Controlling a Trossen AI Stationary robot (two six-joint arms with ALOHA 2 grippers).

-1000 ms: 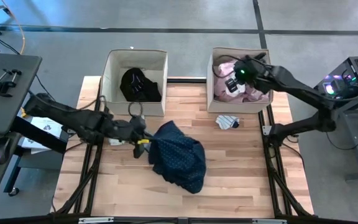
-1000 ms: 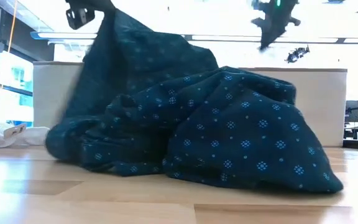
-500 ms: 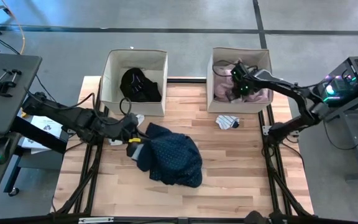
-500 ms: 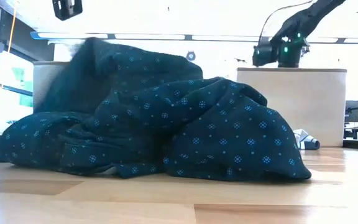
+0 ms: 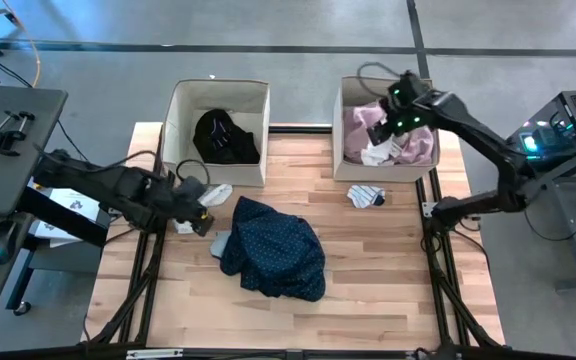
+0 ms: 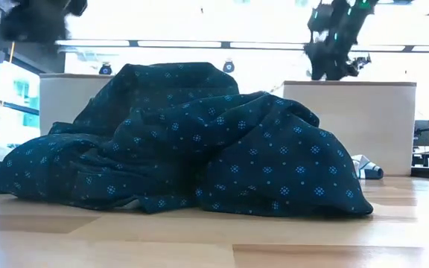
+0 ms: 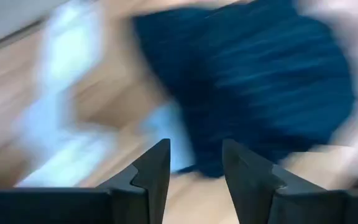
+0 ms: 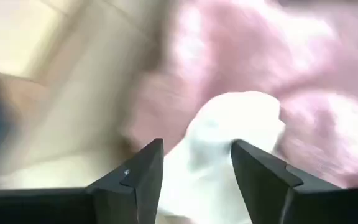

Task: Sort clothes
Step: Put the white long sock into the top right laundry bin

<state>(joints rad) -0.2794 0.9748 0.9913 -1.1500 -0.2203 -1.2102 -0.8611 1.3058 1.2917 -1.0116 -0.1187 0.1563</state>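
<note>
Your left gripper, fingers apart and empty, is hovering just beside the navy dotted dress; your right gripper, fingers apart, is hovering over the pink shirt in the right box, well beyond the dress.

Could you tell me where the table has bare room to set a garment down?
The near strip in front of the navy dotted dress and the stretch to its right, below the striped socks, are bare. Left of it, by the left gripper, is crowded.
</note>
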